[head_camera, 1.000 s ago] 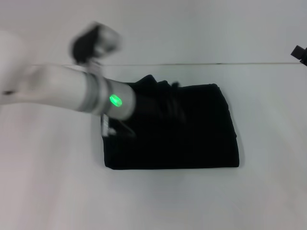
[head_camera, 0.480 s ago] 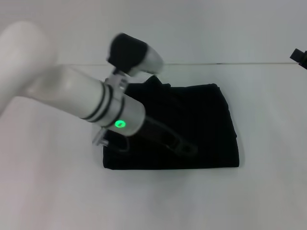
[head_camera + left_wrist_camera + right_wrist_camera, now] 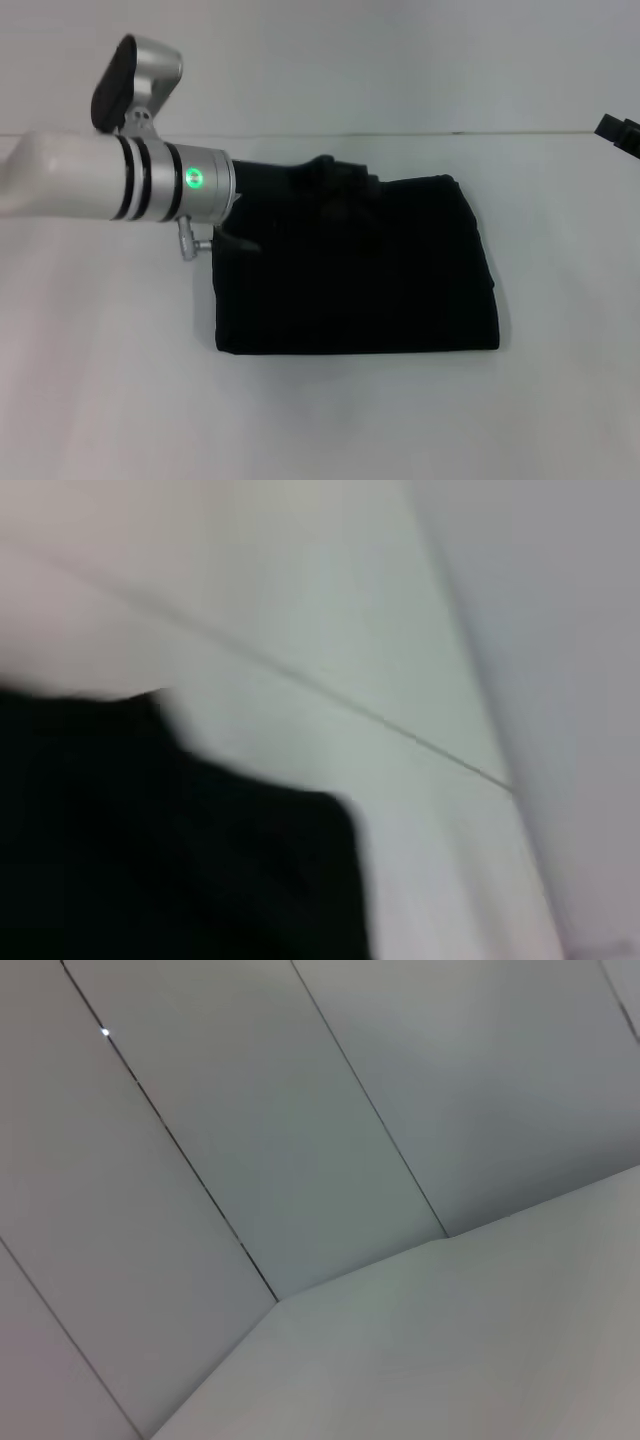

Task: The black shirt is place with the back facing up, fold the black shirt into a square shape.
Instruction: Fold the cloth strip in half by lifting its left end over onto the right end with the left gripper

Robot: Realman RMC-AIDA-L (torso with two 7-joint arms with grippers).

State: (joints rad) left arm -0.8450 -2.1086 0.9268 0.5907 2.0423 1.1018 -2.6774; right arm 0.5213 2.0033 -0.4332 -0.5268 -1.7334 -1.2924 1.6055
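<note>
black shirt (image 3: 400,270) folded, near-square on tabletop (image 3: 560,400) | left gripper (image 3: 300,195) over middle of far edge, jaws' state cannot tell | advice: press bunched edge flat, slowly

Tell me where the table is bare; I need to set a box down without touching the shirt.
Bare table lies along the near edge before the shirt, on the robot's left beside it, and on the right past its right edge. It is crowded at the middle of the shirt's far edge, where the left gripper is. The right gripper shows only at the far right edge.
</note>
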